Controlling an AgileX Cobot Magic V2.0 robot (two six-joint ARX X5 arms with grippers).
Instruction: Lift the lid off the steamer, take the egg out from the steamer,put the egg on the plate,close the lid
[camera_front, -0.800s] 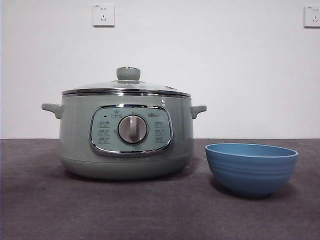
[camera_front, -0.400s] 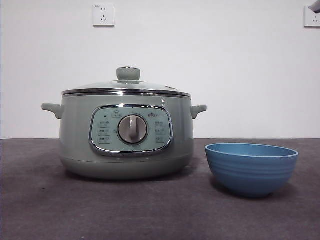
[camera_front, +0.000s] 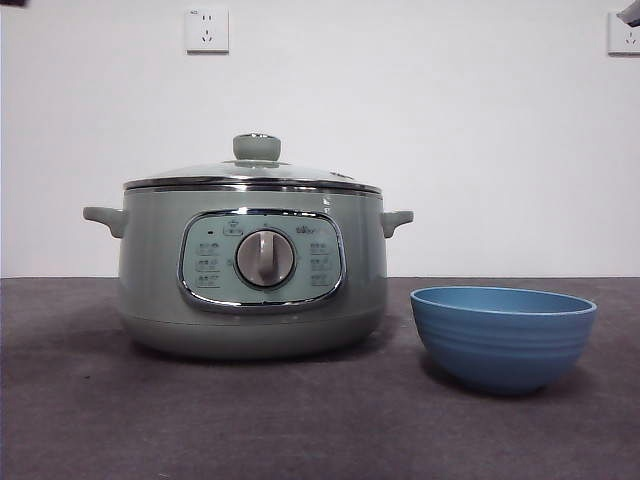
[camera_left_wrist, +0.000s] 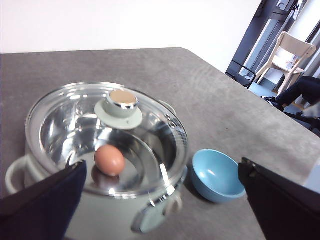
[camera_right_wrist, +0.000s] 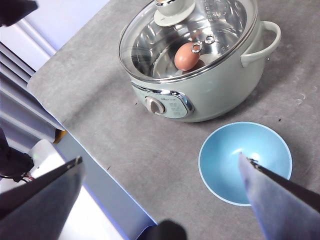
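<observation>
Both grippers, left (camera_left_wrist: 160, 200) and right (camera_right_wrist: 160, 195), hang high with jaws wide apart, holding nothing. Below them sit the plate (camera_right_wrist: 245, 162) and, farther off, the steamer (camera_front: 250, 270), lid (camera_left_wrist: 107, 137) on. Only the wrist views show the egg (camera_left_wrist: 109, 159) inside

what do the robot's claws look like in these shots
Each claw shows only as two flat, wedge-shaped jaws with straight edges. The left claw looks matte black. The right claw looks dark grey and slightly blurred. No cables or markings are visible on either. From the front, only dark tips show at the top corners.
</observation>
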